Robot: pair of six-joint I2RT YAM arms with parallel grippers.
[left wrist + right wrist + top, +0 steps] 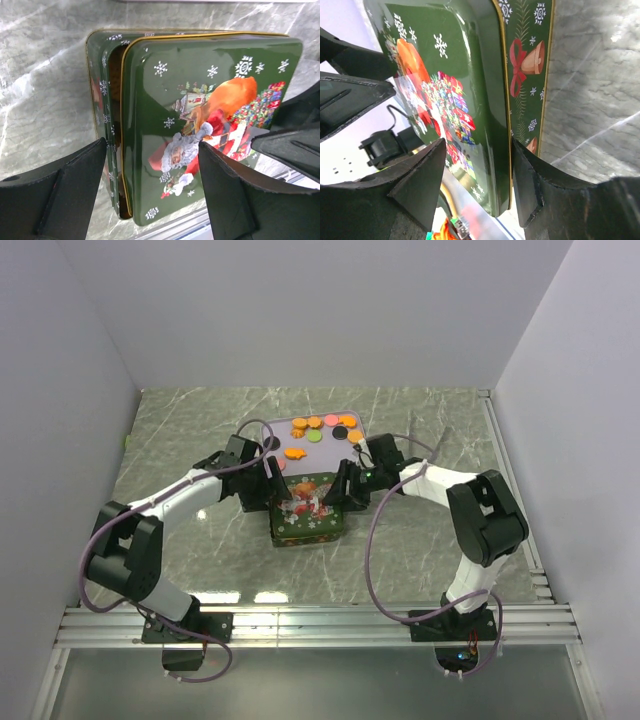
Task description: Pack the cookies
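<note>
Your cookies [318, 428] lie flat on the lavender tray [328, 453], just beyond the green Christmas tin [305, 530]. They form a loose band running left to right across the tray's far half: mostly orange, with pink, black and one green, and an orange piece and a pink one nearer the tin. The desk [180, 430] is grey marbled stone, closed in by plain white walls [300, 310], with a metal rail [320, 620] along your near edge. Only the top view shows the cookies. There your left pincer [270, 488] and right pincer [341, 490] meet the tin's Santa lid [305, 498] from opposite sides. The left wrist view shows the lid sitting askew of the base [102, 90], with a dark gap along one side. The right wrist view shows a bell and red bow on the base wall. In each wrist view the fingers [420, 185] stand apart with the lid's edge between them. You cannot tell whether either pincer actually clamps it.
</note>
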